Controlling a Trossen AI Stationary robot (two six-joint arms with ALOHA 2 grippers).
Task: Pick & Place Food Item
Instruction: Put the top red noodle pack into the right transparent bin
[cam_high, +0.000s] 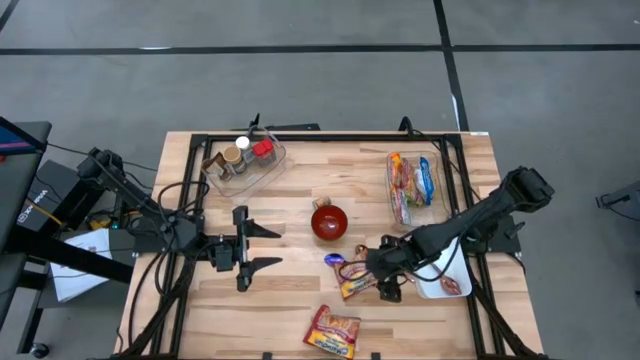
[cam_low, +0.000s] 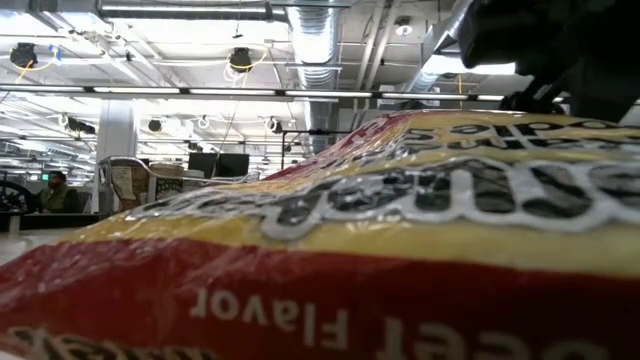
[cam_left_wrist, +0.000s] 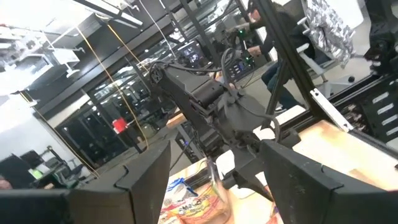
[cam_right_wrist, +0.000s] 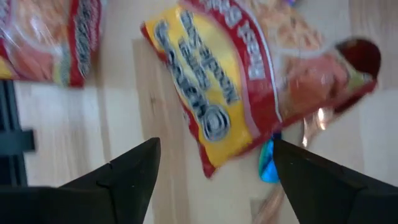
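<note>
The noodle packet (cam_high: 356, 283), red and yellow, lies flat on the wooden counter (cam_high: 290, 310) in the lower middle of the high view, just left of the right gripper (cam_high: 385, 283). In the right wrist view the same packet (cam_right_wrist: 230, 93) lies on the boards ahead of the two dark fingers (cam_right_wrist: 127, 180), whose jaws stand open with nothing between them. A small blue and purple spoon (cam_high: 334, 260) lies touching the packet's upper left corner. A second packet (cam_high: 332, 331) of the same kind lies near the lower edge of the frame, apart from the first; it fills about the lower half of the low view (cam_low: 400, 240). Right of the gripper, under the right arm, is a white dish (cam_high: 447, 285) at the counter's right edge. A red bowl (cam_high: 329, 222) stands at the middle of the counter, above the packet and apart from it. In the upper right a clear tray (cam_high: 437, 200) holds more bright packets; in the upper left a clear bin (cam_high: 268, 165) holds small jars. The left gripper (cam_high: 262, 248) hangs over the left middle of the counter, its jaws open and empty, pointing toward the bowl.
</note>
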